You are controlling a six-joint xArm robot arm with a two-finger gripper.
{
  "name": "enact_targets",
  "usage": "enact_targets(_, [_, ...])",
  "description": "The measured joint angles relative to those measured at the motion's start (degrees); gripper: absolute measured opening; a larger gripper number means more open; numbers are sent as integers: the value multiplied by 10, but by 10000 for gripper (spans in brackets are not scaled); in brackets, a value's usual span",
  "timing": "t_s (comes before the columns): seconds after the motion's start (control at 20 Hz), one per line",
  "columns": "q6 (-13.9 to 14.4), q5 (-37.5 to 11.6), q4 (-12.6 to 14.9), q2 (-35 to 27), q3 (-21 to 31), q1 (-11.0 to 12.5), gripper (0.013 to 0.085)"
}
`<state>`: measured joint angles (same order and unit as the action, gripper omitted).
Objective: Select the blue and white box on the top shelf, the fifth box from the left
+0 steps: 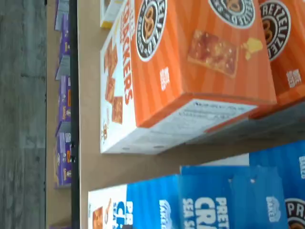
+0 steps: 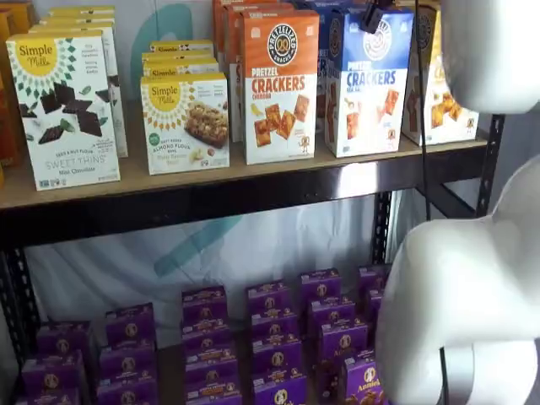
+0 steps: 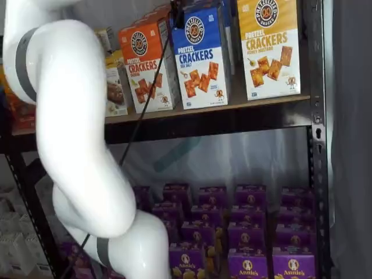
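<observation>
Center over the blue box, clear of the orange box beside it; jaws' state can't be told

Even bright light; wrist view blurred, soft.

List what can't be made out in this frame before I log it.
- Gripper: only a dark tip at the top edge in a shelf view; whether it is open cannot be told.
- Blue and white box: its top is partly covered by the gripper in both shelf views.
- Top shelf: its left part is hidden behind the white arm in one shelf view.
- Wrist view: box small print is blurred.
</observation>
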<state>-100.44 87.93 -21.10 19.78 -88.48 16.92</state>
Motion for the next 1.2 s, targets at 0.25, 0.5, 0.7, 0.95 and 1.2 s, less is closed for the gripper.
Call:
enact_targets(0.25, [-7, -6, 11, -15, -3, -1, 850])
enact_targets(0.5, [-11, 10, 28, -30, -15, -3, 850])
enact_targets(0.7, [-10, 32, 42, -40, -26, -7, 850])
enact_targets(0.95, [-6, 51, 63, -47, -37, -15, 850])
enact_targets(1.2, [-5, 69, 84, -54, -48, -22, 850])
